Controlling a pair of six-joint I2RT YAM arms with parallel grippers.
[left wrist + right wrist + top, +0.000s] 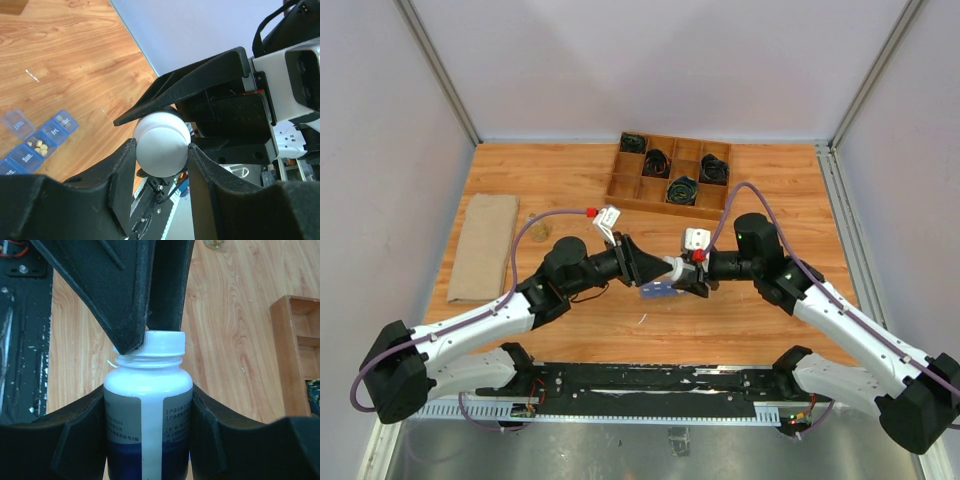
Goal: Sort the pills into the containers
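A white pill bottle with a grey and blue label is held off the table between both arms. My right gripper is shut on the bottle's body. My left gripper is shut on its white cap, which also shows in the right wrist view. In the top view the two grippers meet at mid table, left and right. The translucent-blue pill organizer lies just below them. In the left wrist view the organizer has one open lid and several tan pills in one compartment.
A wooden divided tray with black cables stands at the back. A brown folded cloth lies at the left. A small round object lies beside the cloth. A black rail runs along the near edge.
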